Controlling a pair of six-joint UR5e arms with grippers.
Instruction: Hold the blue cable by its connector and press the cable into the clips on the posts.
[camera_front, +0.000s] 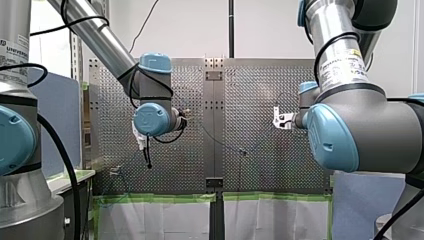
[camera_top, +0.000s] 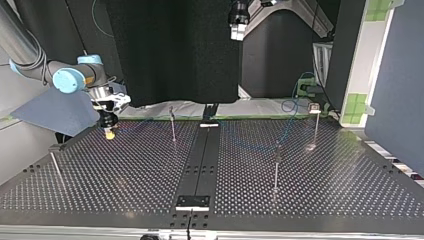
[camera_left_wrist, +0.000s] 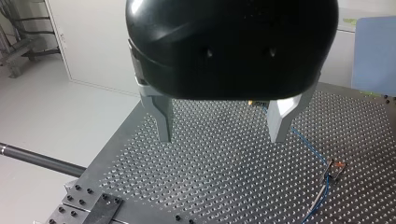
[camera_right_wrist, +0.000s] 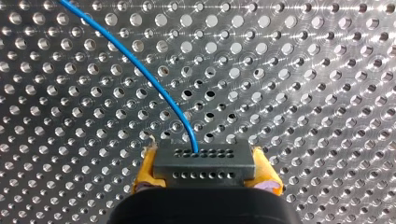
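The main danger, I think, is at the grip itself. The blue cable (camera_right_wrist: 140, 70) leaves the connector (camera_right_wrist: 204, 163) as one thin wire from a single hole. If the cable catches on a clip or goes tight, the pull could turn the connector between the pads or draw it out of them. The posts (camera_top: 173, 127) are thin and tall, so a sideways push could bend one, or the cable could pass beside the clip and not enter it. In the top view the cable is too faint to tell whether it already sits in any clip.

My right pincer (camera_right_wrist: 205, 170) is closed to a middle width on the connector, with its yellow pads (camera_right_wrist: 145, 168) pressing on the two short ends. It is held close in front of the upright perforated panel (camera_right_wrist: 303, 70), and the cable curves away ahead of it over the holes.

My left pincer (camera_left_wrist: 220, 137) is wide apart and holds nothing. It is held in front of the panel and touches nothing, with a stretch of the blue cable hanging in the air beyond its fingers.
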